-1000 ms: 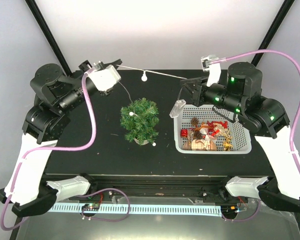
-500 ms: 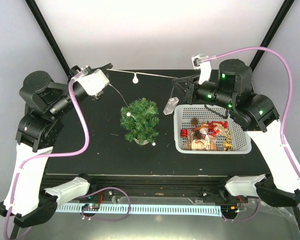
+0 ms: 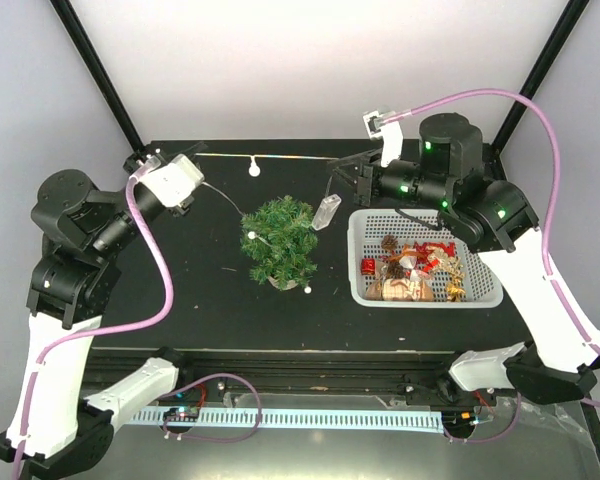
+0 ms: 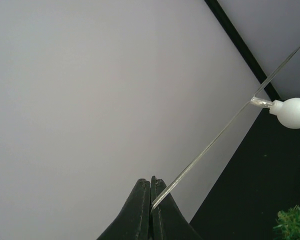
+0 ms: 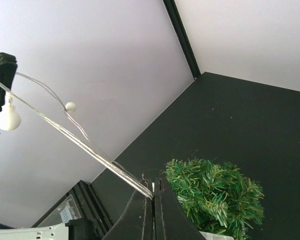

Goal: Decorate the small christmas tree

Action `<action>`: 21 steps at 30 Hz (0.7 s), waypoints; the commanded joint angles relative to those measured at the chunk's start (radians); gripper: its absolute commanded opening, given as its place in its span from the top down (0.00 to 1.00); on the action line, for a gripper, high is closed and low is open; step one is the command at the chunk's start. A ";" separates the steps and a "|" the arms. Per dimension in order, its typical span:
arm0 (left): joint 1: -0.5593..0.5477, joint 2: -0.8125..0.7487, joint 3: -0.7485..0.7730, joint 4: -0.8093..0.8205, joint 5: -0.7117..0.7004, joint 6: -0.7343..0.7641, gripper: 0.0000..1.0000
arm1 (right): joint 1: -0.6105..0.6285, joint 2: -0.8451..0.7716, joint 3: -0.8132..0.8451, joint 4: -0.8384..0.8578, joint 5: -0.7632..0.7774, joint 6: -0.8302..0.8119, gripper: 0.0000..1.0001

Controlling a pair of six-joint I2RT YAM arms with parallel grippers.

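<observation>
The tree [image 3: 280,240] stands upright on its pale base near the middle of the black table [image 3: 180,290]. It is a little to the left of the basket [image 3: 425,298] and apart from it. The basket is white, with a grid wall, and it sits on the right side of the table. Inside it lie ornaments [image 3: 410,265] in red, gold and brown; I cannot tell each one.

The left gripper [image 4: 150,181] is raised over the far left part of the table. Its jaws are pressed together, and a thin clear wire [image 3: 290,157] is pinched between the tips. The right gripper [image 5: 153,184] is raised near the far left corner of the basket, beyond the tree and to its right. Its jaws are pressed together too, and they pinch the same wire further along. Between the two grippers the wire runs nearly straight and taut, behind the tree. One white round bulb [image 3: 253,169] hangs from this stretch, nearer to the left gripper.

From the left gripper a loose part of the wire goes down to the tree, where a second bulb [image 3: 248,234] lies at the left edge of the branches. A third bulb [image 3: 307,289] lies on the table just beside the base. A small clear box [image 3: 326,213] is tilted below the right gripper, just beside the upper right branches; whether it touches them I cannot tell.
</observation>
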 commanded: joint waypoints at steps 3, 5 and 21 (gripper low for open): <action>0.090 -0.102 -0.003 0.156 -0.225 -0.041 0.98 | -0.042 0.002 -0.008 -0.104 0.151 0.005 0.99; 0.098 -0.108 -0.001 0.155 -0.250 -0.041 0.99 | -0.043 0.004 -0.006 -0.105 0.151 0.005 0.99; 0.109 -0.176 -0.067 0.158 -0.448 0.021 0.98 | -0.042 0.030 0.031 -0.119 0.169 -0.002 0.99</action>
